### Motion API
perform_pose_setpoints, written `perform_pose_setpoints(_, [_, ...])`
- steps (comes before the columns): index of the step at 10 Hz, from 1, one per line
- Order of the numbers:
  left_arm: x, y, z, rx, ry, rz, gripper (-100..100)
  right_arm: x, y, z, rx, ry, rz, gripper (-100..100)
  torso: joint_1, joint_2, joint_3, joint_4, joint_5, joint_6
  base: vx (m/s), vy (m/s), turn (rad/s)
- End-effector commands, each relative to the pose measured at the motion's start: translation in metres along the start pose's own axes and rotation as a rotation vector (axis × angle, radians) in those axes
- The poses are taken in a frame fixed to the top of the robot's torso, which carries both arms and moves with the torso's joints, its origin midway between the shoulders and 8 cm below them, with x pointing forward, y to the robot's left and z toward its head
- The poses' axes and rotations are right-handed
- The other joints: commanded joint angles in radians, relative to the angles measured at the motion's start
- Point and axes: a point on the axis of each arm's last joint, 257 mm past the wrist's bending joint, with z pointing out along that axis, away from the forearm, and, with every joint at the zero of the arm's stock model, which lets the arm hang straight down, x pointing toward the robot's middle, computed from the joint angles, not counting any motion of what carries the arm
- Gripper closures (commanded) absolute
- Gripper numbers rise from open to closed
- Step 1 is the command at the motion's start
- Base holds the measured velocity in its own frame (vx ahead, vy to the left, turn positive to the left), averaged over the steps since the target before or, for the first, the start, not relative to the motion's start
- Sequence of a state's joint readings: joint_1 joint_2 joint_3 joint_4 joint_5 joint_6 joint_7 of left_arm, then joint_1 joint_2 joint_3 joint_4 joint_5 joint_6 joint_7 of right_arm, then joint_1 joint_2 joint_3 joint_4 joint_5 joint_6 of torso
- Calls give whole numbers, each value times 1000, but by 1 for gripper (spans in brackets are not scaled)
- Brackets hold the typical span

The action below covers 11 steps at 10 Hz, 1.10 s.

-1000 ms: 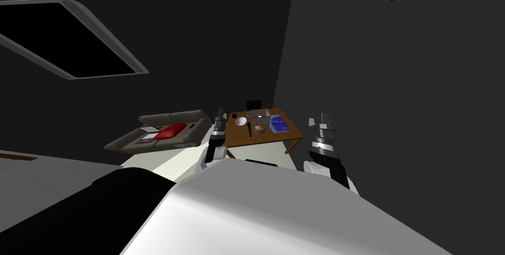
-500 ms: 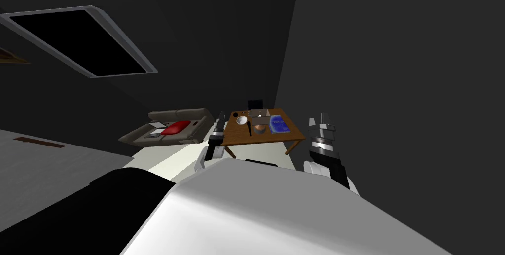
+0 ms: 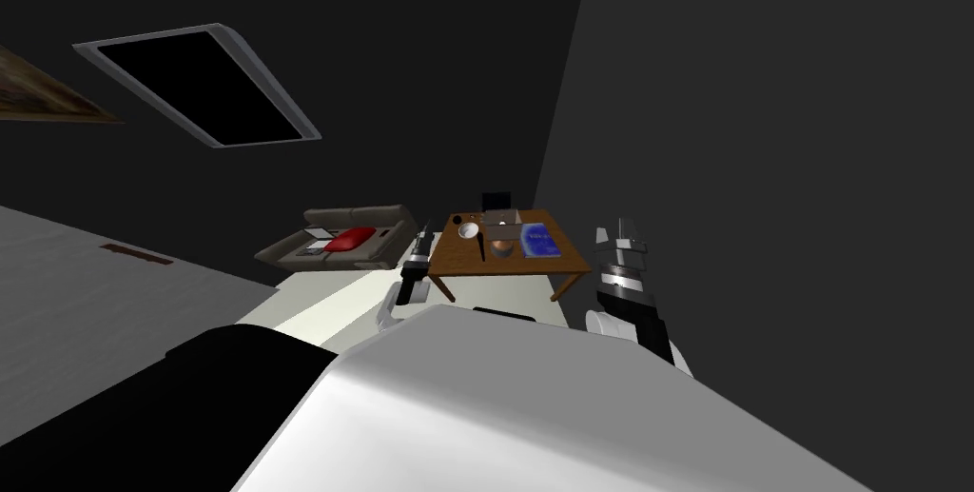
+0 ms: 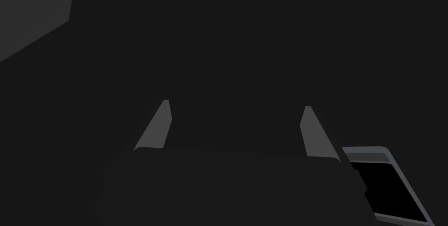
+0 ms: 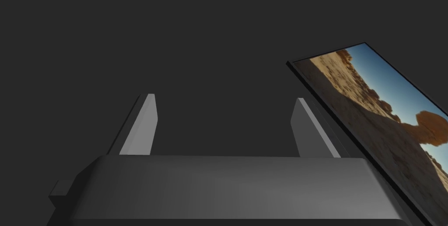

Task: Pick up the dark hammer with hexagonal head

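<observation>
1. dim room w/ dark walls; brown wooden table (image 3: 547, 265) ahead, near the corner.
2. dark hammer w/ slim handle (image 3: 481, 248) flat on table, just beside brown bowl (image 3: 501, 249), near white bowl (image 3: 467, 231); head shape too small to tell.
3. blue book (image 3: 539, 240) on bowl's other side.
4. left gripper (image 3: 424, 229) raised by table's left edge, fingers apart, empty.
5. right gripper (image 3: 613, 227) off table's right side, fingers apart, empty.

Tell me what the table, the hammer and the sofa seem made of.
Table: wood by its look, with a warm brown top and legs, no strong gloss.
Hammer: plain dark and matt; too small to tell the material.
Sofa: grey-brown and matt with rounded cushions, perhaps fabric or leather.
</observation>
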<state>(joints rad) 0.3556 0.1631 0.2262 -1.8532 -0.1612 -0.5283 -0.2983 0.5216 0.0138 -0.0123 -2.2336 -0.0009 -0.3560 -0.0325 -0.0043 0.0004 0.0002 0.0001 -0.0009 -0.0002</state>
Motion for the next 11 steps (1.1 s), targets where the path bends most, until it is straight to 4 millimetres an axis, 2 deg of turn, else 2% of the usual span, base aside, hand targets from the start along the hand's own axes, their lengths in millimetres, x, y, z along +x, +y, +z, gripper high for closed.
perform_pose_setpoints(1, [2,10,-3,-17,8,49,-100,0,0,0,0,0,0,0,0,0,0,0,0,0,-19,-64,58])
perform_pose_setpoints(2, [2,22,-3,-28,12,111,-100,0,0,0,0,0,0,0,0,0,0,0,0,0,-12,-70,91])
perform_pose_setpoints(6, [5,50,-7,-60,26,241,-100,0,0,0,0,0,0,0,1,-1,0,0,0,0,-5,-52,78])
perform_pose_setpoints(11, [14,86,-18,-113,60,356,-100,0,0,0,0,0,0,0,0,-1,-1,0,0,0,-4,-54,70])
